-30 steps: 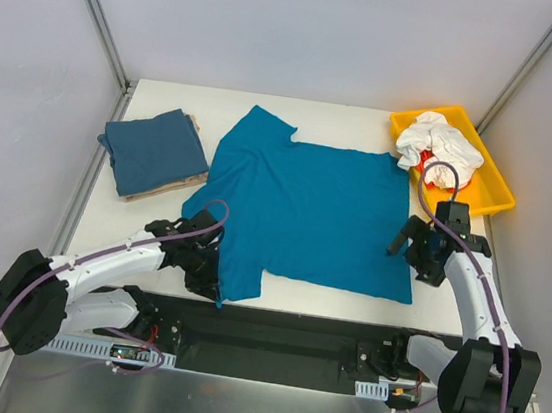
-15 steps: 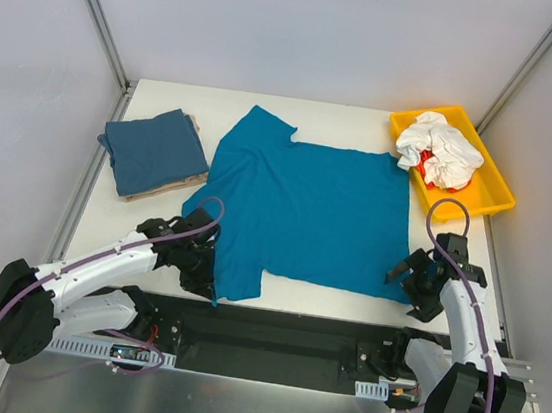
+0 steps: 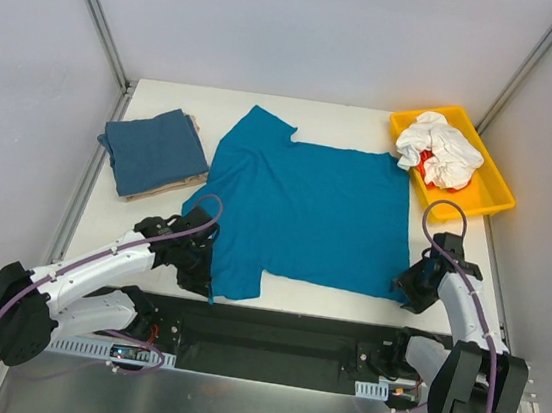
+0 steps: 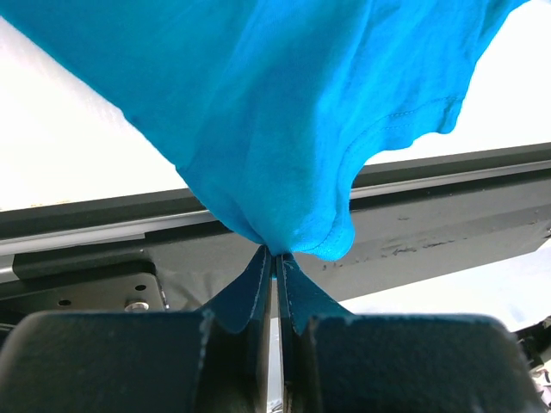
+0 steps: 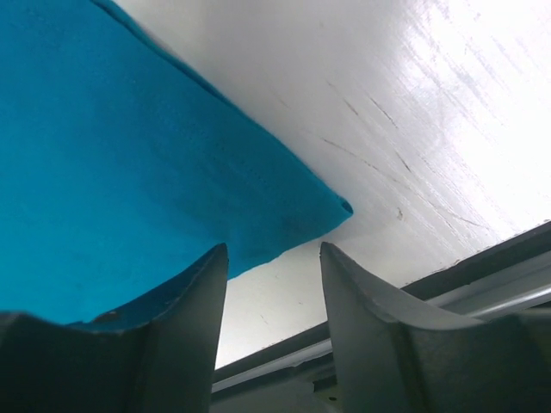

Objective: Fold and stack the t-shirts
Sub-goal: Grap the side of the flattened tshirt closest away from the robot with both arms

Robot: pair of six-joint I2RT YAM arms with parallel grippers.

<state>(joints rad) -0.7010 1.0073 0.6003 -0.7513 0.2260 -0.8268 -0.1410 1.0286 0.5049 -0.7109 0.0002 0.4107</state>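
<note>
Top external view showed a bright teal-blue t-shirt [image 3: 306, 210] spread flat across the middle of the white table [image 3: 347, 120], collar to the left and bottom hem to the right. A slate-blue shirt [image 3: 154, 149] lay folded at the far left on a beige one [image 3: 162, 194], of which only an edge showed. A yellow tray [image 3: 494, 198] at the far right held crumpled white cloth [image 3: 444, 152].

The left pincer [image 3: 210, 284] sat at the shirt's near sleeve. From the left wrist, its jaws were pressed together on a pinch of teal sleeve cloth [image 4: 284, 129], which rose from the pincer [image 4: 275, 267].

The right pincer [image 3: 409, 287] was low at the near hem corner. The right wrist view showed that pincer [image 5: 274, 275] parted narrowly, gripping nothing, with the teal corner [image 5: 331, 209] just ahead of the gap.

The step in hand appeared to be securing the teal shirt's near edge for its first fold. The next move likely called for the right pincer to advance slightly and pinch the corner. Both arms would then need to lift together and carry the near edge toward the far one, keeping the cloth taut.
</note>
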